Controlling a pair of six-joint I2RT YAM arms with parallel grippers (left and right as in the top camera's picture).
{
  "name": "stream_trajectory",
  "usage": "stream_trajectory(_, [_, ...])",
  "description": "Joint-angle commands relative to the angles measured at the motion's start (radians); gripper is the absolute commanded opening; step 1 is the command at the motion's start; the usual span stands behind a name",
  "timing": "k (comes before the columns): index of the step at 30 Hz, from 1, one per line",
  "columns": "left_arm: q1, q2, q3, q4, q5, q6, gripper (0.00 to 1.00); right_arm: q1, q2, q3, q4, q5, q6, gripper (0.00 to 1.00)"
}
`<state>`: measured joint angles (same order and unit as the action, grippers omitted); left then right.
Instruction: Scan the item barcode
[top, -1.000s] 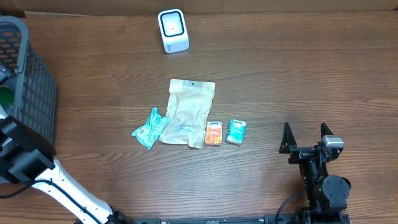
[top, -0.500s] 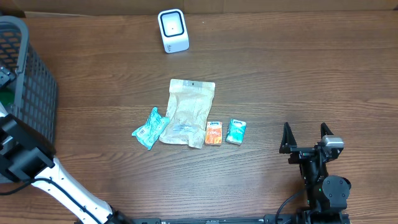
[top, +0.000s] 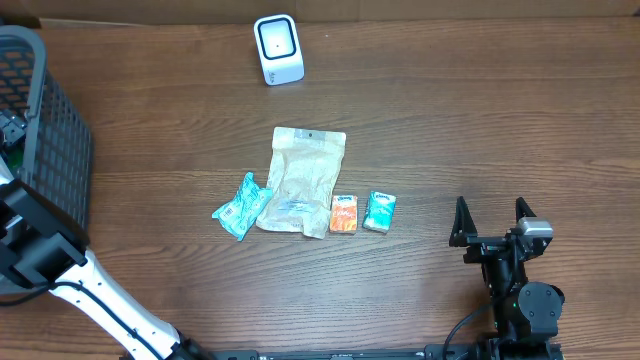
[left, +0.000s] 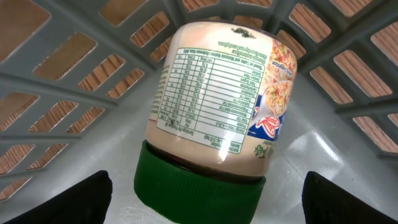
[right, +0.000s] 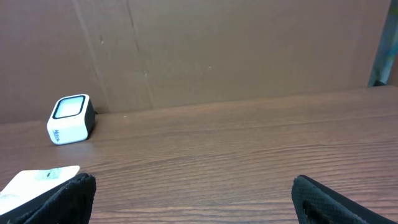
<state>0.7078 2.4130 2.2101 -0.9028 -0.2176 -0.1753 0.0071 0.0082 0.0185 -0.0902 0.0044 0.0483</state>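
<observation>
Left hand wide open inside basket, empty; jar just ahead, green lid nearest. Right hand wide open, empty.

Jar glossy, with a ribbed green plastic lid. Basket smooth grey plastic. Table matt wood grain, pouch crinkled, paper-like.

The black-and-white left arm runs from the bottom edge up the overhead frame's far left, its black left gripper spread wide. At lower right, the black right gripper points toward the top edge, fingers fully apart.
</observation>
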Motion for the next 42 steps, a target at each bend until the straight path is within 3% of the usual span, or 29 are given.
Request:
stream_trajectory(1, [0.009, 0.017, -0.01, 0.007, -0.004, 0.02, 0.84, -0.002, -0.005, -0.01, 0.006, 0.005, -0.005, 1.0])
stream_trajectory(42, [0.012, 0.02, -0.055, 0.074, -0.004, 0.023, 0.77, -0.002, -0.005, -0.01, 0.006, 0.005, -0.005, 1.0])
